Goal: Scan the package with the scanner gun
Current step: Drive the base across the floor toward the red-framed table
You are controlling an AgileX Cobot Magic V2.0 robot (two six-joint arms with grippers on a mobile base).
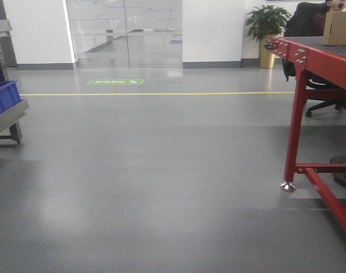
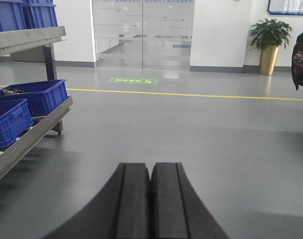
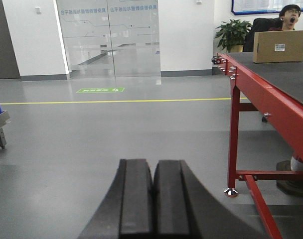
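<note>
A smooth grey floor [image 1: 161, 170] is stretching across the whole scene, running back to a white wall where frosted glass double doors [image 1: 124, 31] are standing. On the right, a long red metal-framed table [image 1: 312, 61] with a dark top is reaching from near to far. On the left, a grey metal rack [image 2: 27, 134] is carrying deep blue plastic bins [image 2: 37, 97] on its sloped lower shelf. A person in dark clothes [image 3: 290, 12] is sitting behind the table's far end, and a leafy green plant in a gold pot [image 1: 267, 23] is standing by the far wall. The brown cardboard package [image 3: 279, 46] is resting upright on the far end of the tabletop, well apart from both arms. The left gripper [image 2: 151, 172] is pointing out over bare floor with its black fingers [image 2: 134, 199] pressed together, grasping nothing; the right gripper [image 3: 153, 172] is pointing the same way, clenched and empty, left of the table. A thin yellow line [image 1: 161, 93] is crossing the far floor, with a small green floor marking [image 1: 115, 82] lying just beyond it
</note>
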